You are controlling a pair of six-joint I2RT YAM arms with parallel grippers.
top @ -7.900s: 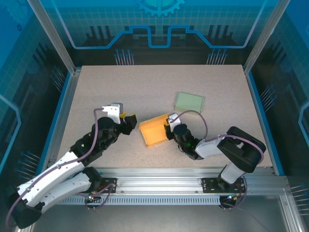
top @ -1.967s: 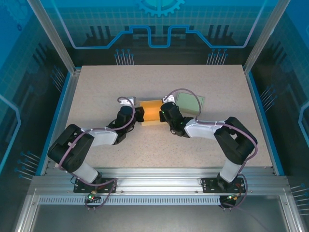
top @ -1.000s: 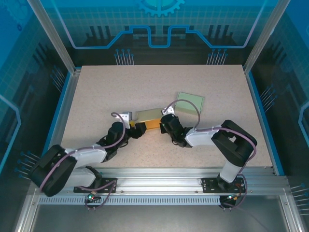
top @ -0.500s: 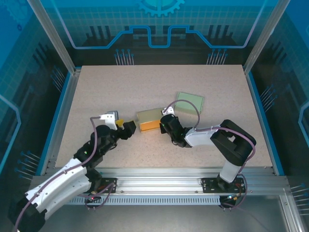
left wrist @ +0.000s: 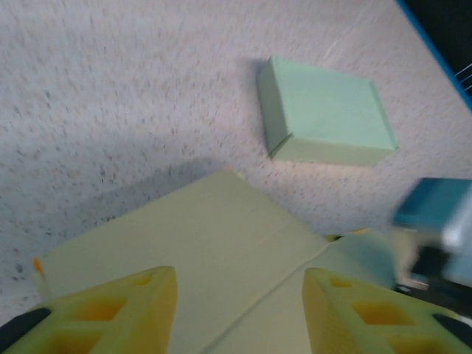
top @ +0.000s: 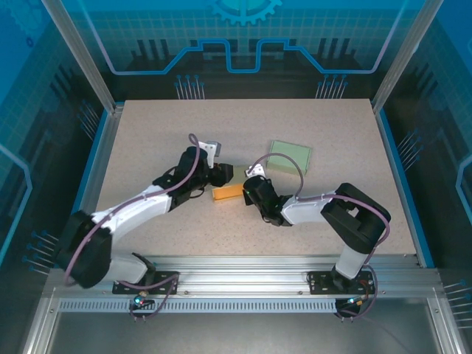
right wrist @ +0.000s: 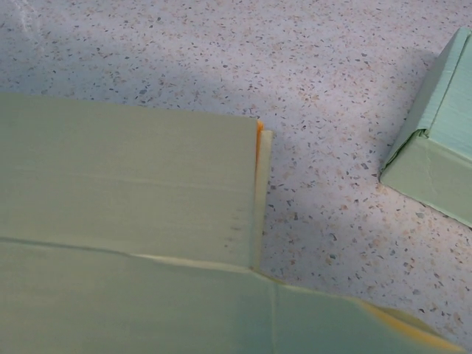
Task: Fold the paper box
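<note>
The paper box [top: 228, 192] lies mid-table, orange on its near side, with a pale lid [left wrist: 199, 243] folded down over it. My left gripper [top: 220, 174] hovers over the box's far left part. Its yellow fingers [left wrist: 110, 310] stand open above the lid, with nothing between them. My right gripper [top: 251, 190] is pressed against the box's right end. In the right wrist view the pale lid [right wrist: 125, 169] and a folded flap seam [right wrist: 259, 192] are very close, and the fingers are hidden.
A finished pale green box [top: 289, 155] sits just beyond and to the right of the right gripper, also seen as the green box [left wrist: 324, 122] and at the frame edge [right wrist: 442, 158]. Speckled table [top: 184, 125] stretches to the far and left sides.
My left arm has swung from the box's left side down and over it, its gripper now above the lid. The box and the right gripper have barely shifted.
</note>
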